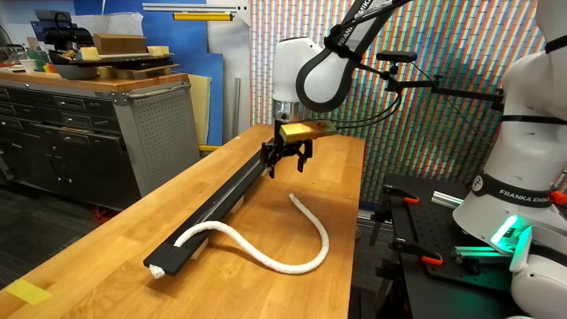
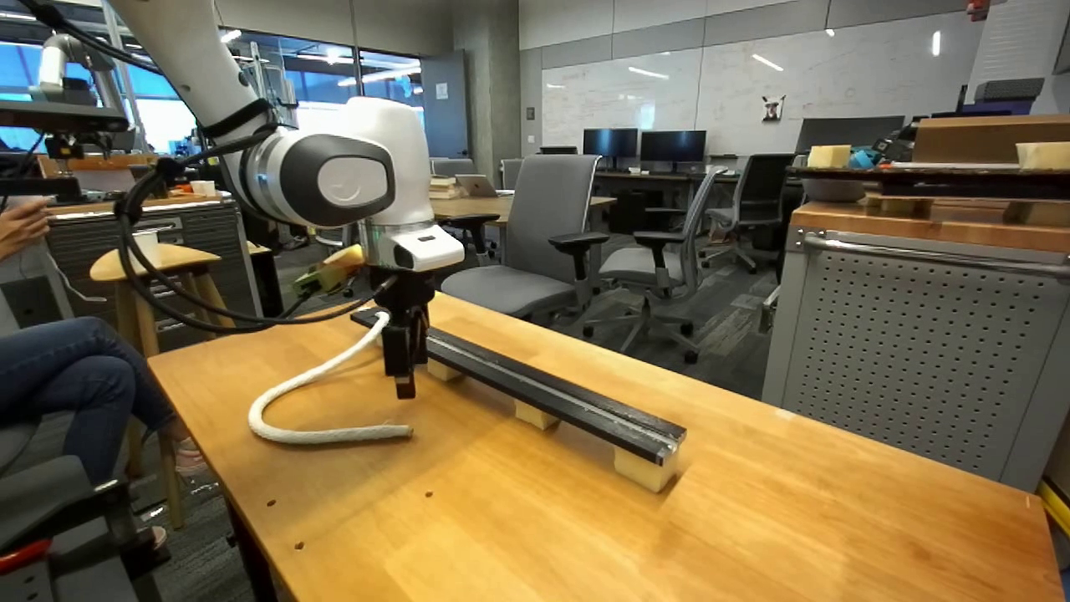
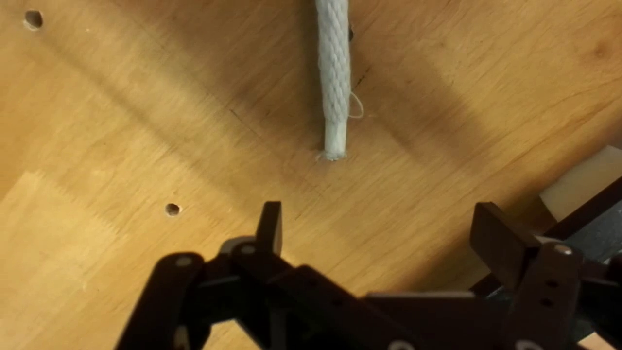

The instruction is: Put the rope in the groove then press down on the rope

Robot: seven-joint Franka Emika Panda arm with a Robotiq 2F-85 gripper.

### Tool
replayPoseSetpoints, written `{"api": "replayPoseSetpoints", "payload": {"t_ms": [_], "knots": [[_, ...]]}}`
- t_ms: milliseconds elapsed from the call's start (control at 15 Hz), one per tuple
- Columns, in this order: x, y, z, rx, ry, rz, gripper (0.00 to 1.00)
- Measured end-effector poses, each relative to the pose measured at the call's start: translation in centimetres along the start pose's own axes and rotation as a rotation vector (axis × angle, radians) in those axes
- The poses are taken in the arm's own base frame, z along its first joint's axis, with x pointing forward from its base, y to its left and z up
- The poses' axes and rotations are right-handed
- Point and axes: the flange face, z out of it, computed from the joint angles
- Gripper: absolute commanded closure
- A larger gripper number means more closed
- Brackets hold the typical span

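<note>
White braided rope (image 1: 288, 268), one end lodged in the black bar (image 1: 225, 204), remainder curved over the bench (image 1: 248, 297) outside the groove (image 1: 231, 189); likely light, pliant, sturdy, best pinched just behind its free tip (image 3: 335, 140); gripper (image 1: 286, 171) above, spread wide, empty.

Wht rope (image 1: 292, 268), blk bar (image 2: 535, 395) & pincer (image 1: 286, 172), multicol. striped backdrop (image 1: 460, 44)
</note>
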Motion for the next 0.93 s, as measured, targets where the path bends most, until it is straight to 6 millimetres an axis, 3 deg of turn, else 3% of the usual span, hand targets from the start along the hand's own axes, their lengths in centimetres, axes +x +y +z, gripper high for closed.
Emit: {"api": "replayPoseSetpoints", "payload": {"t_ms": [733, 867, 933], "knots": [[-0.5, 1.9, 6.0, -0.077, -0.087, 0.049, 0.0], [-0.9, 1.8, 6.8, -0.085, -0.097, 0.043, 0.26], [-1.0, 1.7, 7.0, -0.089, -0.1, 0.039, 0.32]]}}
